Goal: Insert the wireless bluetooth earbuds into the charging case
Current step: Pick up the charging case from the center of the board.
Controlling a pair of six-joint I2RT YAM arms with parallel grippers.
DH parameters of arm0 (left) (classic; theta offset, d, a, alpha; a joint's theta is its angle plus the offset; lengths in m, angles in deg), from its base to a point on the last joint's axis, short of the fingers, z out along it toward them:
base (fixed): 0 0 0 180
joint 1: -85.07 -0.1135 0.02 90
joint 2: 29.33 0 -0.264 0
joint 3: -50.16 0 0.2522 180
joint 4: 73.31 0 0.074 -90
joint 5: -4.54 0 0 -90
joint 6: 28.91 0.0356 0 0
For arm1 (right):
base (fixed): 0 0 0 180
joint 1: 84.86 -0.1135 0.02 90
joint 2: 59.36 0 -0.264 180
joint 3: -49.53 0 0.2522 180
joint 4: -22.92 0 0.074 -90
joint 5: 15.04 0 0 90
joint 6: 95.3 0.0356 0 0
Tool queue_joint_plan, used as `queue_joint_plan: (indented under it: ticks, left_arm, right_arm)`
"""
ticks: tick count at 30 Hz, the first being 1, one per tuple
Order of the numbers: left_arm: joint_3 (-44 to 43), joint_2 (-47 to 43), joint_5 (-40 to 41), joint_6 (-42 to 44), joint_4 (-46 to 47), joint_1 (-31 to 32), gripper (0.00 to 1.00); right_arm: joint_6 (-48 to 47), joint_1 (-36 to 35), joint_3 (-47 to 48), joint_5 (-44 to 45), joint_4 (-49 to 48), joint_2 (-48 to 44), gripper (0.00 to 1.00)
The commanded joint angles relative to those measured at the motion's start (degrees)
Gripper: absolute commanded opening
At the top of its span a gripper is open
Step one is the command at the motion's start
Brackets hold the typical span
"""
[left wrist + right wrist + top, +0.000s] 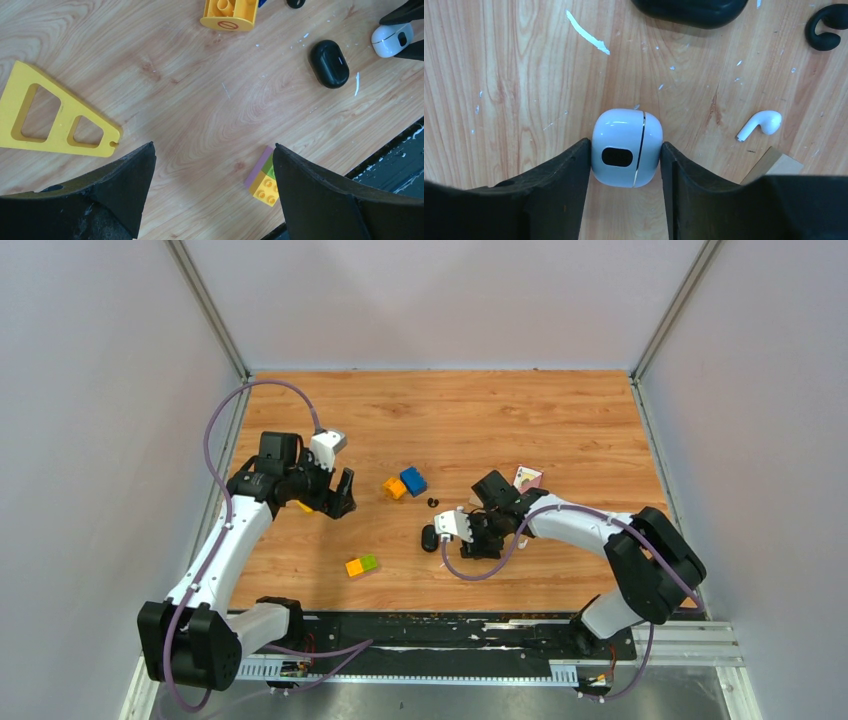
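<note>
- The wooden table carries everything. Places below are given from the white case, which rests on the wood.
- The right gripper has one black finger pressed on each side of the white case, gripping it. The case's lid seam looks closed.
- The left gripper is well apart from the white case on the left arm's side. Its jaws are spread wide and hold nothing.
- A flat yellow triangle lies far from the white case, beside the left gripper.
- An orange-and-blue block pair and a yellow-green block sit between the white case and the left arm.
- A black case, shut, lies near the white case on the left arm's side, not touching it.
- A white bud lies near the white case, to its right in the right wrist view and apart from it.
- A black bud, hook-shaped, lies farther off the same way. Another white bud is visible on the right arm's side of the white case.
- A white sliver lies just past the white case, toward the black case.
- The step in hand is probably securing the case. The fingers seem to squeeze across the seam, which would pin the lid. A hold on the base alone, kept level, should let the left gripper open the lid.
</note>
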Motion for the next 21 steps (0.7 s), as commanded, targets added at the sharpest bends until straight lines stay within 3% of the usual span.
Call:
queue_joint_plan:
  ticks: [1,3,5,13,17,21]
  left_arm:
    - [-2.51,-0.69,-2.08,-1.77,2.19,-0.17,0.93]
    - [-2.88,-0.37,-2.88,-2.43,2.52,-0.17,0.93]
    - [-3.72,0.27,-4.31,-3.21,3.07,-0.17,0.92]
    - [-13.9,5.35,-6.99,-5.97,6.02,5.42,0.89]
    - [-19.66,8.47,-15.97,-12.41,10.58,7.84,0.9]
    - [-21.78,11.05,-25.37,-24.52,21.94,9.5,0.9]
  right_arm:
    - [-0.98,-0.35,0.3,-0.4,-1.3,0.88,0.43]
    - [-1.18,-0.35,0.72,0.06,-0.98,0.55,0.28]
    - [-1.22,-0.32,2.39,1.36,0.24,-0.63,0.23]
    - [2.95,0.43,17.72,4.68,6.32,-7.89,0.2]
    - [8.54,0.45,22.45,3.0,2.08,-12.35,0.21]
    - [13.91,0.09,24.86,1.54,-3.25,-14.62,0.25]
